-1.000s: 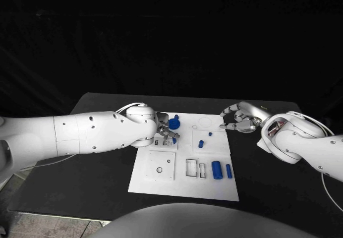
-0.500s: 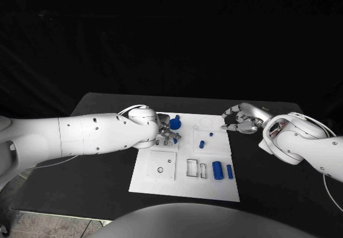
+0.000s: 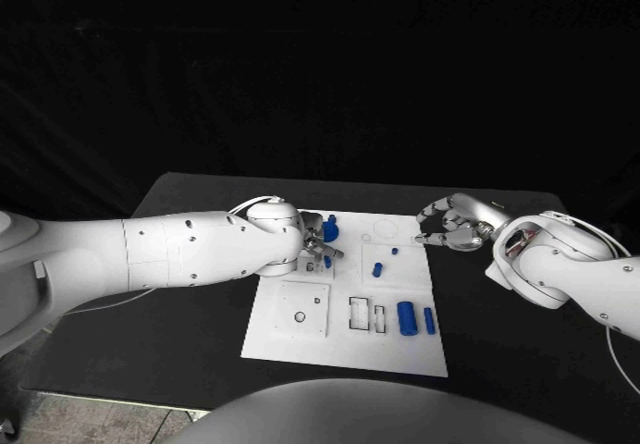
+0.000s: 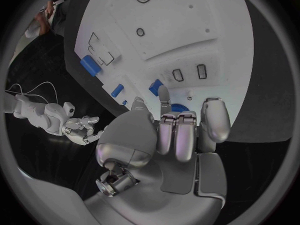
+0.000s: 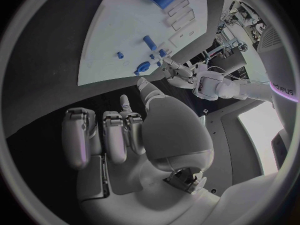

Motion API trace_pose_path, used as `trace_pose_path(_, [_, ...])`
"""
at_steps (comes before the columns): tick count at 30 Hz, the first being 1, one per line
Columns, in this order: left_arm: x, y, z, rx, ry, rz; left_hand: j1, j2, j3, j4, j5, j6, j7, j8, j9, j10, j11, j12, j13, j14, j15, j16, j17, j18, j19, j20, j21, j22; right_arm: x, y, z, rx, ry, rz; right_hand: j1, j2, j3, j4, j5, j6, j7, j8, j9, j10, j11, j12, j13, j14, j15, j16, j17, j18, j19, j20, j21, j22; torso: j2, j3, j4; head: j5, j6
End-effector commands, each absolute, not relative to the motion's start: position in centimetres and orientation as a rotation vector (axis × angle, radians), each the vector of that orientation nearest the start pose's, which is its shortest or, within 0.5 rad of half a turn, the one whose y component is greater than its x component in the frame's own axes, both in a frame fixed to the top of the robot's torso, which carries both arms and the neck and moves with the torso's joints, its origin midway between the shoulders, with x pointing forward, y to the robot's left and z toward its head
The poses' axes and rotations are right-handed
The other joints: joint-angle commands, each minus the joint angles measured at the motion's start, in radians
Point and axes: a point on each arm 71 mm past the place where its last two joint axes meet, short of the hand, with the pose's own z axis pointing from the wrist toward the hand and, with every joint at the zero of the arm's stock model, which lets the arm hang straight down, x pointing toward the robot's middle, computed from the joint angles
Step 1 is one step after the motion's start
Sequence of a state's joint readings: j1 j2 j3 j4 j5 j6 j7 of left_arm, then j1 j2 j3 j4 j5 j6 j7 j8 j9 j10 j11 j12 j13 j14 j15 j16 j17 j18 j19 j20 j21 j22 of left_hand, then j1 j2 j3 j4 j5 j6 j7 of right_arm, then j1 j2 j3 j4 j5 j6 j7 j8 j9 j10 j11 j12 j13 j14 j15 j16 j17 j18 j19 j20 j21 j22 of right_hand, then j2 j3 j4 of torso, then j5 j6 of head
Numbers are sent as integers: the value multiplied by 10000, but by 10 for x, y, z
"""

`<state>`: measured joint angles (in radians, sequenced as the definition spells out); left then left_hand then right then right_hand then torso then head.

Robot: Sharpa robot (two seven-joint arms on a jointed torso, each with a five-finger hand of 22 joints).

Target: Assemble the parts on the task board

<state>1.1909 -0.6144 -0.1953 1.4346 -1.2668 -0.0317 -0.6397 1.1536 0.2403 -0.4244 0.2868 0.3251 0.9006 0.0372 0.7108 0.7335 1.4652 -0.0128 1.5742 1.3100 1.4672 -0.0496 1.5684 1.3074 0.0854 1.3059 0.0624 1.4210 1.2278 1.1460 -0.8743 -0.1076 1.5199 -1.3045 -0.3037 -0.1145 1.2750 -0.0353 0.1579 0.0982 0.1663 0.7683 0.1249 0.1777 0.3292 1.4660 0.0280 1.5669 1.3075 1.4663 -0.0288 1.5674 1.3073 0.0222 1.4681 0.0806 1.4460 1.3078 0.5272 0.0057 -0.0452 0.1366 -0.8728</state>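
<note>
Since 1 s before, left arm had slid a bit further over the board's far-left corner; right hand barely shifted.

White flat rectangular task board (image 3: 340, 347) lay mid-table on the black table (image 3: 200, 305), w/ rectangular and round recesses. Left hand (image 3: 311, 245) sat over the board's far-left part, fingers curled downward close together; whether they held anything couldn't be told. Blue round part w/ a raised stem (image 3: 328, 228) stood just beyond those fingertips, another small blue piece (image 3: 326, 262) just beside them on the near side. In left wrist view, fingers (image 4: 178, 135) lay side by side above a blue ring-like part (image 4: 181, 107).

Right hand (image 3: 451, 227) hovered off the board's far-right edge, fingers curled in, nothing in them. Short blue peg (image 3: 376, 270) and tiny blue stud (image 3: 394, 250) lay between the two hands. Two upright-lying blue cylinders (image 3: 404, 317), (image 3: 428, 320) sat well nearer, apart from both hands.
</note>
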Motion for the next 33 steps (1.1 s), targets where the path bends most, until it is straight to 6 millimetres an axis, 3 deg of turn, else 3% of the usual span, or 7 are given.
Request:
trace_pose_path(1, [466,140,-279,-28,22593,-2362,31,13,12,3,67,63,0,69,37,1056,-51,-34,2608,1036,-58,24,2634,-20,-71,-38,-66,-20,464,-220,-239,15,18659,6523,17,86,-17,56,59,51,5,60,-14,1048,77,38,2633,1045,53,34,2635,147,165,56,-64,2143,-6,2,-5,17,2])
trace_pose_path(6, [469,137,-281,-6,22688,-2204,44,16,18,9,112,73,-12,88,110,1056,-60,-34,2608,1036,-66,24,2634,-13,-94,-47,-86,-44,464,-222,-240,33,18678,6494,-4,116,-19,86,70,64,11,65,-24,1048,83,38,2633,1045,58,34,2635,157,143,60,-99,2130,-25,15,23,24,2])
trace_pose_path(10, [471,137,-282,-7,22730,-2090,67,19,29,7,170,71,-22,97,181,1056,-70,-34,2608,1036,-74,24,2634,-6,-119,-55,-108,-70,463,-222,-242,35,18708,6506,-17,128,-21,102,72,68,13,67,-29,1048,86,38,2633,1045,60,34,2635,160,136,62,-110,2126,-13,6,-20,133,2])
trace_pose_path(15, [472,137,-283,-5,22750,-2033,131,11,52,-7,257,53,-34,94,285,1056,-82,-34,2608,1036,-86,24,2634,-1,-141,-67,-133,-87,463,-222,-244,43,18751,6494,-17,128,-21,102,72,68,13,67,-29,1048,86,38,2633,1045,60,34,2635,160,136,62,-110,2126,-17,6,15,90,2])
trace_pose_path(21, [473,138,-283,-7,22778,-1977,303,-29,115,-32,435,30,-57,84,477,1056,-105,-34,2608,1036,-107,24,2634,6,-167,-89,-172,-105,463,-223,-245,49,18754,6493,-17,128,-21,102,72,68,13,67,-29,1048,86,38,2633,1045,60,34,2635,160,136,62,-110,2126,-19,8,-2,102,2])
trace_pose_path(33, [472,137,-285,61,22911,-1963,362,-49,135,-38,486,31,-65,84,548,1056,-113,-34,2608,1036,-115,24,2634,13,-193,-96,-197,-132,463,-222,-245,-155,18612,6466,-32,149,-23,123,74,70,16,66,-38,1048,89,38,2633,1045,64,34,2635,164,126,65,-127,2120,-30,8,4,126,2])
